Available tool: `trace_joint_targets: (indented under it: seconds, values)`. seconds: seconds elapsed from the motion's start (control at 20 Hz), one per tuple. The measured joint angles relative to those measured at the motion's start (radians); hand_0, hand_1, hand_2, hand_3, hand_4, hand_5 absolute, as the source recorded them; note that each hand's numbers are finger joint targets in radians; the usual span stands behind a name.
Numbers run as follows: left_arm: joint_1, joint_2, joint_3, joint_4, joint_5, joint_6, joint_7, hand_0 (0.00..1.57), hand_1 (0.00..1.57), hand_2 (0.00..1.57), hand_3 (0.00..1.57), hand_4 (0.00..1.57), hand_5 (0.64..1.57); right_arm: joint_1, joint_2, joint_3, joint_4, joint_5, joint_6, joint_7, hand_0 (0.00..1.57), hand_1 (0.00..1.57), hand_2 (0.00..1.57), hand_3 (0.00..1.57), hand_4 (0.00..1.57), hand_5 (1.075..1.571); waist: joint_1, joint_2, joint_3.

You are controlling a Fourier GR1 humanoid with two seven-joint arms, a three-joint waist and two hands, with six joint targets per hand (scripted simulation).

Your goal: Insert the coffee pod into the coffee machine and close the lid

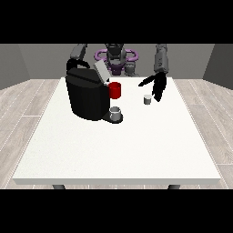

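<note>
Hand at the view's right (pixel 158 87) hangs over the white table (pixel 118 150) with fingers straight and spread, holding nothing. Coffee pod (pixel 147 99) stands upright on the table just beside the fingertips, apart from them. Coffee machine (pixel 87 96) sits well apart at the left, lid (pixel 101 71) raised, a red part (pixel 115 90) exposed, a grey cup (pixel 115 112) on its base. The other hand is partly hidden behind the machine.

The bulky black coffee machine (pixel 86 96), its lid (pixel 102 72) raised, its red pod holder and a grey cup (pixel 116 113) crowd the table's (pixel 113 150) left rear, while the small pod (pixel 147 99) stands alone, open tabletop around it.
</note>
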Motion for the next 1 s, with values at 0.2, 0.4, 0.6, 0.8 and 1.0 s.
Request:
trace_joint_targets:
  seconds: [0.2, 0.4, 0.6, 0.8, 1.0]
  values:
    - [-0.066, 0.042, 0.001, 0.097, -0.049, -0.013, -0.019, 0.0, 0.0, 0.0, 0.0, 0.0, 1.571, -0.031, 0.004, 0.002, 0.012, 0.018, -0.021, 0.022, 0.0, 0.0, 0.0, 0.0, 0.47, 1.571, -0.006, 0.032, 0.0]
    - [-0.115, 0.085, 0.012, 0.196, -0.075, -0.046, -0.03, 0.0, 0.0, 0.0, 0.0, 0.0, 1.571, -0.057, 0.003, -0.01, 0.03, 0.024, -0.033, 0.025, 0.0, 0.0, 0.0, 0.0, 0.52, 1.571, -0.01, 0.068, -0.0001]
    - [-0.161, 0.087, 0.001, 0.281, -0.12, -0.043, -0.033, 0.0, 0.0, 0.0, 0.0, 0.0, 1.571, -0.077, 0.001, -0.02, 0.055, 0.029, -0.039, 0.006, 0.0, 0.0, 0.0, 0.0, 0.36, 1.571, -0.017, 0.089, 0.0]
    - [-0.192, 0.098, -0.012, 0.334, -0.161, -0.049, -0.059, 0.0, 0.0, 0.0, 0.0, 0.0, 1.571, -0.108, -0.012, -0.036, 0.075, 0.026, -0.034, 0.005, 0.0, 0.0, 0.0, 0.0, 0.28, 1.571, -0.017, 0.101, 0.0054]
    - [-0.22, 0.108, -0.015, 0.368, -0.187, -0.056, -0.07, 0.0, 0.0, 0.37, 0.0, 0.0, 1.571, -0.123, 0.001, -0.031, 0.092, 0.04, -0.05, -0.014, 0.0, 0.0, 0.0, 0.0, 0.37, 1.571, -0.015, 0.11, 0.0107]
